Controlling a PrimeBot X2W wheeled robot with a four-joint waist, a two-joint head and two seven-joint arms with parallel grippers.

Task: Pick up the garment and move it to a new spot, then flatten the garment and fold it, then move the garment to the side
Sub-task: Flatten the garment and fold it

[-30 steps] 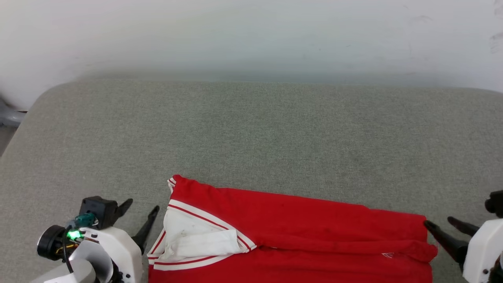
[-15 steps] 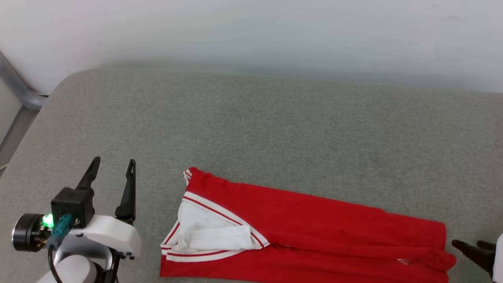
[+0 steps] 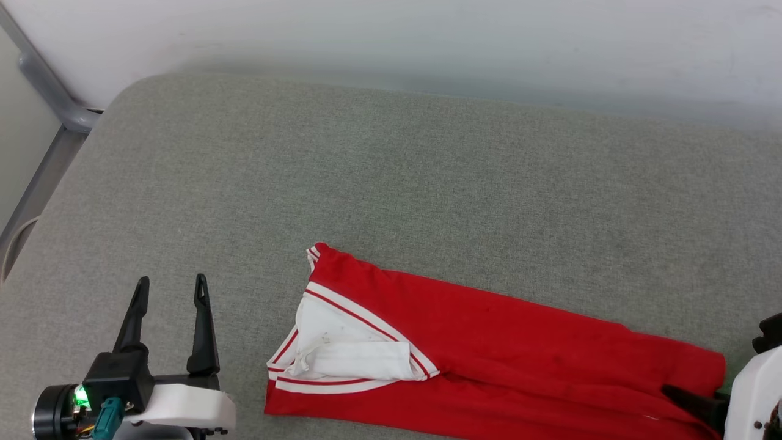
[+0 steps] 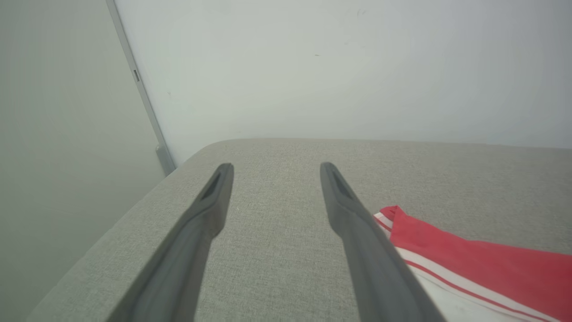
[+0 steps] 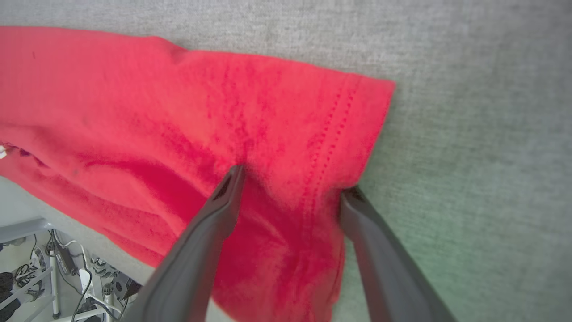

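- Red garment lies as a long folded band across the lower centre and lower right of the head frame, on the grey fabric-covered table. White sleeve sits on top at its left end, hem at the right end.
- Right pincer: jaws wide, holding nothing. In the right wrist frame it straddles the hem corner, one finger over red cloth, the other at the hem's edge. Can't tell if the tips touch.
- Left pincer: jaws wide, empty, lower left of the head frame over bare table, apart from the sleeve end.
- My read: you're setting up a grab on the folded band, to fold again or shift it aside.
- Risk 1: closing at the hem corner may catch only the top layer, so the fold peels open on lift.
- Risk 2: tips too low would pinch the table cover along with the cloth.
- Risk 3: pulling from the right end alone drags the band, and the loose sleeve slides out.
- Risk 4: floor shows at the lower left of the right wrist frame, and the band's near side looks close to the table edge. A tug that way could drop it off.
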